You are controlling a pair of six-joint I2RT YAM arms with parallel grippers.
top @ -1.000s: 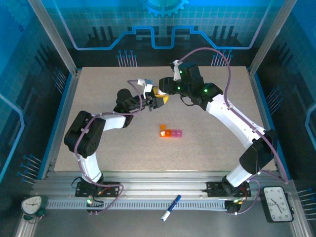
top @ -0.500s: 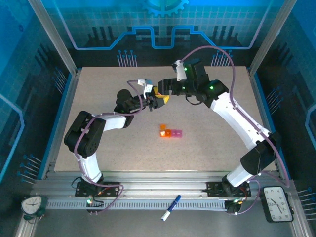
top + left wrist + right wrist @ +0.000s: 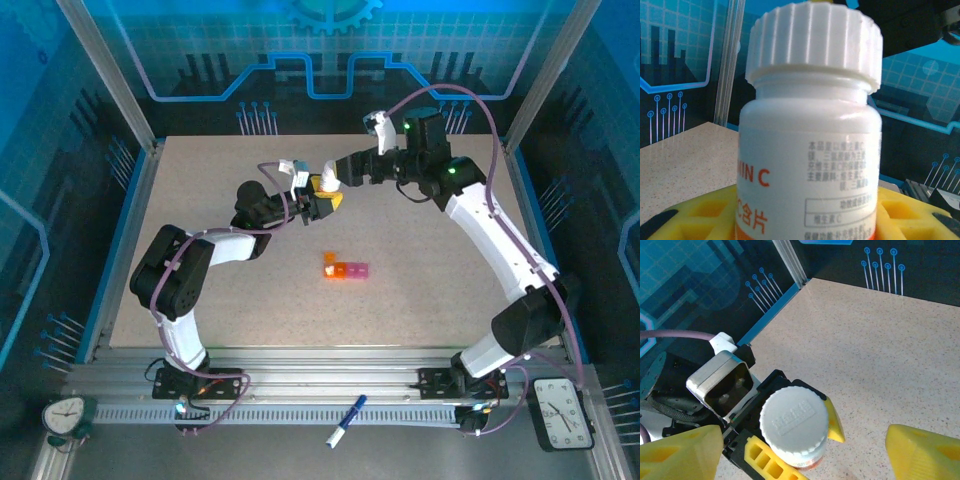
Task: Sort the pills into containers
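Note:
A short strip of orange and pink containers lies at the middle of the table, away from both grippers. Behind it, my left gripper is shut on a small white bottle with an orange lower part, held upright between the yellow fingers. Its ribbed white cap is on. My right gripper hangs over the cap, open wide, with its yellow fingers well clear on both sides. In the top view the right gripper sits just to the right of the bottle.
The left wrist's camera housing sits right beside the bottle. A blue and white pen lies on the front rail, with a clock at its left end and another clock at its right. The speckled table has metal posts at its back corners.
The right arm's wrist and forearm have swung right and back, stretching the arm out, while its gripper stays by the bottle. The left arm, bottle and containers have not moved.

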